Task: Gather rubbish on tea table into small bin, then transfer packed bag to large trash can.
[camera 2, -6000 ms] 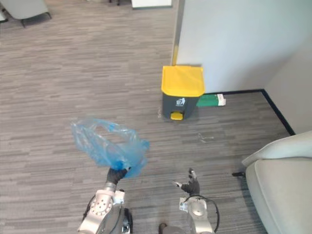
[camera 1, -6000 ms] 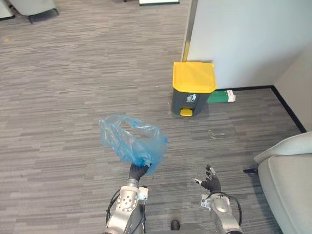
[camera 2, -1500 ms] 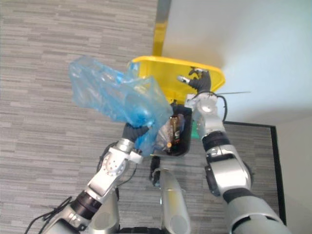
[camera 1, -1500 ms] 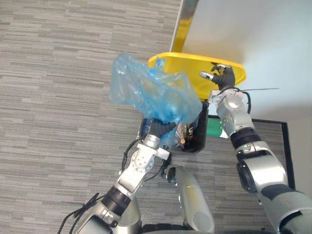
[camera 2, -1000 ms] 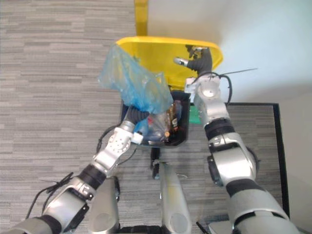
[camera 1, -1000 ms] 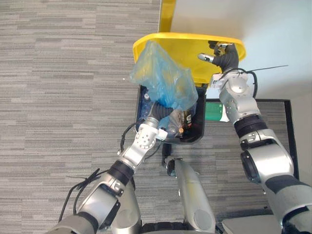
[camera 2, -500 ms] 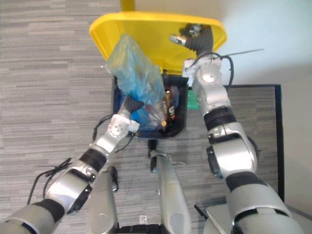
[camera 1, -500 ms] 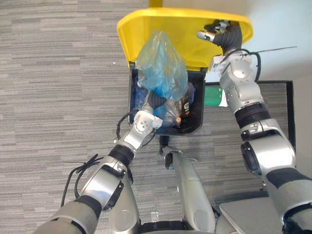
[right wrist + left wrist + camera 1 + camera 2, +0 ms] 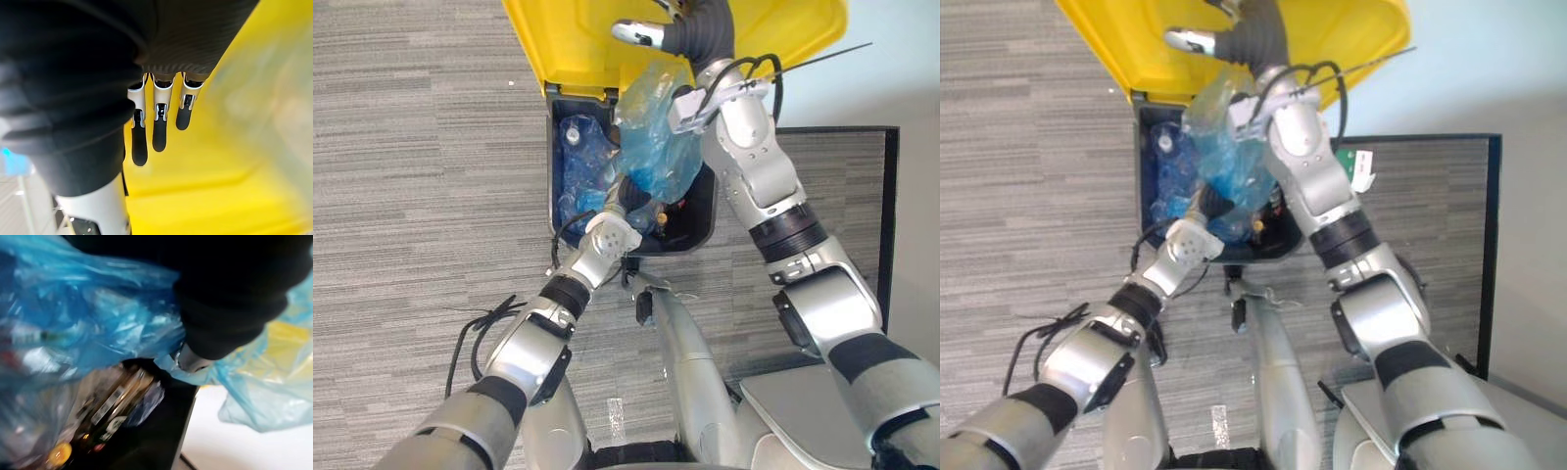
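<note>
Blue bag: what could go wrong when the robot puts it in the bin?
1. The bin already looks full of blue plastic and a bottle, so the bag in the left hand may sit too high or spill out.
2. The right hand props the lid with straight fingers only; if it slips, the lid could drop on the bag and arm.

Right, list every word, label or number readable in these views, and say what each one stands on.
None can be read.
Label on the brown glass bottle in the dark plastic bin: too blurred.
White tag beside the bin: too small.
Blue plastic bag: no print visible.
</note>
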{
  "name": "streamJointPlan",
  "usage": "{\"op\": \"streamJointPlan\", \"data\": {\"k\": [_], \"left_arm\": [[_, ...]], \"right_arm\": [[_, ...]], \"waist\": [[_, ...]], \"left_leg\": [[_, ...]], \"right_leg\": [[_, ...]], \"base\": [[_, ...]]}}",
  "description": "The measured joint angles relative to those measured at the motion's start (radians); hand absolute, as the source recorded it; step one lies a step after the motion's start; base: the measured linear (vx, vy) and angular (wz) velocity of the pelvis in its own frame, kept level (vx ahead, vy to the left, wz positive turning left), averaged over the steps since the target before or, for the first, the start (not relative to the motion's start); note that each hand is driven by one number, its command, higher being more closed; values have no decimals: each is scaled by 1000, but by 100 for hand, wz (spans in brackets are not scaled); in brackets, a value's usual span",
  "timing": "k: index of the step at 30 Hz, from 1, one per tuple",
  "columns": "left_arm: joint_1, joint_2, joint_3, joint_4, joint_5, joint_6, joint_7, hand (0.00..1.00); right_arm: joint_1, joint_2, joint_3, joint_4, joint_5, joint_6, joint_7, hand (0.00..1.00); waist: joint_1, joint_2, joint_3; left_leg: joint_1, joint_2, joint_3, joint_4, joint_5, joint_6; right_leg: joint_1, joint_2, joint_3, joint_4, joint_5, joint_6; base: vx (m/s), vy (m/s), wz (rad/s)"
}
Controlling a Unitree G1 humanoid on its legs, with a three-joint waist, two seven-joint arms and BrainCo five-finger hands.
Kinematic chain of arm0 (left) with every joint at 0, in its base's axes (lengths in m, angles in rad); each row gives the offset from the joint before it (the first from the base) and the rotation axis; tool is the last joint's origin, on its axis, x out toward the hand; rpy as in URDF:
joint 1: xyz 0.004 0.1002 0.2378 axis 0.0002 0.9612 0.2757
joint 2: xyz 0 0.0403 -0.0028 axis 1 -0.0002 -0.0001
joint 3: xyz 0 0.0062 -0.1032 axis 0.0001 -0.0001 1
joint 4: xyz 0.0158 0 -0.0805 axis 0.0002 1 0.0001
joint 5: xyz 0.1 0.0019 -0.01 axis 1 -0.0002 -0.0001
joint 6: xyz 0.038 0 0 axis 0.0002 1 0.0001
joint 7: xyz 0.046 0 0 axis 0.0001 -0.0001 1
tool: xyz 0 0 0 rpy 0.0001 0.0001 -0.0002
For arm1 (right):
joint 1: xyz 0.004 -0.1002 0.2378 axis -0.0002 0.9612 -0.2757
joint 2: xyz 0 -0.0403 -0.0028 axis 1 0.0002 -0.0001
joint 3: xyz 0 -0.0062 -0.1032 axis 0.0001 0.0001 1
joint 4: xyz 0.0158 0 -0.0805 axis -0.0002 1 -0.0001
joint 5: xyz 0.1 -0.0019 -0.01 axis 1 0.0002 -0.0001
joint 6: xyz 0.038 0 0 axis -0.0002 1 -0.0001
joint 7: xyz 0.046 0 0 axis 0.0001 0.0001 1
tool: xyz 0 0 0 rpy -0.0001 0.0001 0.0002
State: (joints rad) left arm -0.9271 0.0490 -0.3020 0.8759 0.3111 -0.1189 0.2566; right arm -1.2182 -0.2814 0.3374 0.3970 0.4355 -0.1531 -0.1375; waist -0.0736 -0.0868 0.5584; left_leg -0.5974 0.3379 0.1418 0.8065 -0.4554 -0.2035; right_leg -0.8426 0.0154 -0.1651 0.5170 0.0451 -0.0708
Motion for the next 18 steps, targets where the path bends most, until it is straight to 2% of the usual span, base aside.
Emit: {"op": "streamJointPlan", "data": {"k": [4,8,14,18], "left_arm": [[27,-41,87,-1,81,37,8,0],[60,-63,136,-1,116,78,25,0],[80,-89,158,-24,160,109,35,0],[88,-95,158,-30,185,125,38,0]], "right_arm": [[2,40,32,-29,-1,1,-14,0],[2,57,32,-33,-3,1,-22,0],[12,80,32,-33,-6,14,-40,0],[56,86,33,-30,-55,33,-39,0]], "waist": [[-5,-13,-2],[-7,-15,-2],[-32,-20,-4],[-32,-23,-6]], "left_leg": [[2,1,10,-1,-2,-2],[2,1,15,-1,-2,-2],[15,1,42,0,-1,-2],[62,0,45,-7,-2,-2]], "right_leg": [[-3,-3,2,3,0,0],[-5,-10,-2,7,0,0],[3,-34,-9,17,-3,4],[45,-39,-15,21,-3,4]], "base": [[-1,6,-1],[-1,4,2],[-7,17,4],[-6,18,1]]}}
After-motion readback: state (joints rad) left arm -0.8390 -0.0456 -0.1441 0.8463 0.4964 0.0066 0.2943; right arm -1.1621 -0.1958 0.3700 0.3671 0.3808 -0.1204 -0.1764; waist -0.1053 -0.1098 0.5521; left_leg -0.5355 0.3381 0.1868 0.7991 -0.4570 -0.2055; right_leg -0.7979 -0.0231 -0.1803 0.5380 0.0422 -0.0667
